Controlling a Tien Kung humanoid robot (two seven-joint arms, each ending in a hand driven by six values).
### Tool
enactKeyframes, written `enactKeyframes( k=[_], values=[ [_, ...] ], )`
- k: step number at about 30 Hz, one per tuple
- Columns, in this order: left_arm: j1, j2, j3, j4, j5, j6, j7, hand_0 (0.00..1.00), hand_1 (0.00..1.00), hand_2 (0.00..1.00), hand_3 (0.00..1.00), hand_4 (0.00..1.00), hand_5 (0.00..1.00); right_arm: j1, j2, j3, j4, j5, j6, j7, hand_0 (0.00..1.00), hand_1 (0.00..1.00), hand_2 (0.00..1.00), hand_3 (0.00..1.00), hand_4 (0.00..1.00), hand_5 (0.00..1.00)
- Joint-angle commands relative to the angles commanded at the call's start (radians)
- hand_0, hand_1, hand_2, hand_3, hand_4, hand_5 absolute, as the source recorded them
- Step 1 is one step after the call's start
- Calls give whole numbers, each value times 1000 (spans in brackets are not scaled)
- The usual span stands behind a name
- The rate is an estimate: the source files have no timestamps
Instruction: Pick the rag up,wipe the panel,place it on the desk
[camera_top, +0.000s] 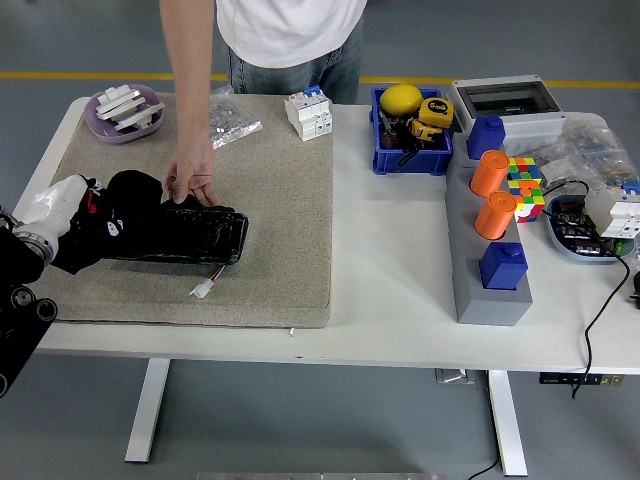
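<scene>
Left hand (105, 222) presses rag (135, 200) onto panel's (195, 238) left end

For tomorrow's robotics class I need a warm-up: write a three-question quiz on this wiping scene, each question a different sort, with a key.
1. True or false: the black rag lies on the left end of the black panel.
2. Who steadies the panel's far edge? A) the person's hand B) the robot's left hand C) nobody
3. Fill in: the panel lies on a beige ____.

Key: 1 true; 2 A; 3 mat.
</scene>
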Motion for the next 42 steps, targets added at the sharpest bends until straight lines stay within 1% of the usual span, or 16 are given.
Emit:
enactKeyframes(
  k=[7, 18, 27, 30, 36, 39, 42],
  values=[
    [2, -15, 28, -29, -5, 7, 9, 248, 224, 530, 428, 2, 2, 1, -2, 2, 1, -18, 0, -2, 769, 649, 689, 730, 998, 632],
    [4, -58, 125, -78, -15, 12, 28, 248, 227, 529, 430, 2, 2, -1, -4, 8, 3, -32, 0, -3, 770, 649, 688, 730, 998, 632],
    [-25, -77, 217, -105, -23, 27, 38, 247, 227, 529, 430, 2, 2, 3, -6, 7, 3, -34, 1, -4, 770, 648, 688, 730, 998, 632],
    [-39, -82, 257, -120, -22, 30, 42, 247, 231, 531, 433, 2, 2, 4, -7, 6, 2, -34, 1, -4, 771, 649, 688, 730, 998, 633],
    [-67, -93, 344, -121, -19, 32, 54, 246, 230, 529, 431, 2, 2, 5, -8, 2, 3, -29, 2, -5, 771, 648, 688, 731, 998, 632],
    [-70, -99, 369, -120, -21, 33, 56, 246, 230, 529, 431, 2, 2, 5, -8, 0, 2, -28, 2, -6, 771, 648, 688, 731, 998, 632],
    [-70, -102, 376, -119, -19, 34, 59, 245, 230, 528, 430, 2, 2, 3, -8, -1, 2, -27, 3, -6, 771, 648, 688, 730, 998, 632]
  ],
)
